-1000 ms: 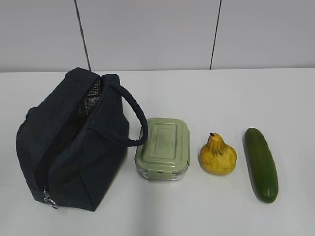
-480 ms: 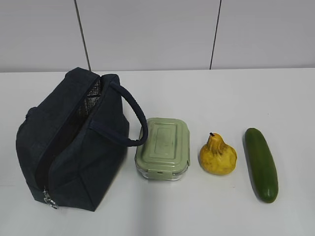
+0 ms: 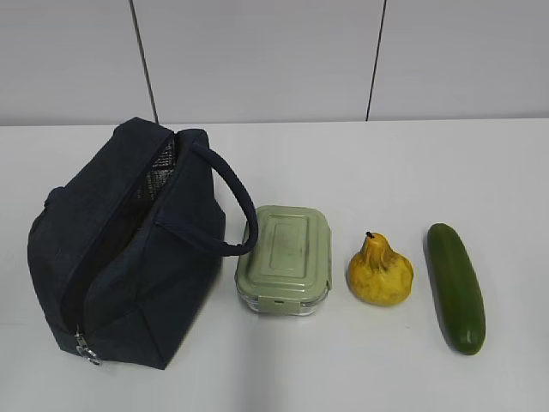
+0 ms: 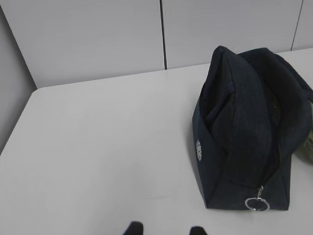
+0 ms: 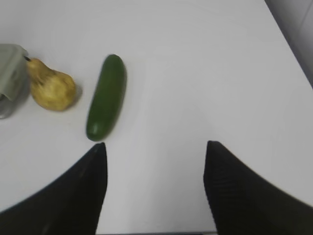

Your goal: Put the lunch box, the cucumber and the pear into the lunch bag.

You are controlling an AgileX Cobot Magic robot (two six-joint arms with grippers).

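Toward the desk's (image 3: 360, 154) left edge the lunch bag (image 3: 129, 249) is stood unzipped, ready for loading; lunch box (image 3: 285, 257), pear (image 3: 379, 273) and cucumber (image 3: 456, 287) are lined rightward beside it. The right end effector (image 5: 154, 161) is held open, empty; the left end effector (image 4: 164, 229) is partly open, nothing gripped.

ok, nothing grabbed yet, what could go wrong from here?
1. The lunch bag mouth is a narrow slit; the lunch box may catch on the soft fabric edge.
2. The bag's handle arcs over the box's left edge and could snag a lift.
3. The cucumber is round and smooth, so it may roll when the right gripper closes.
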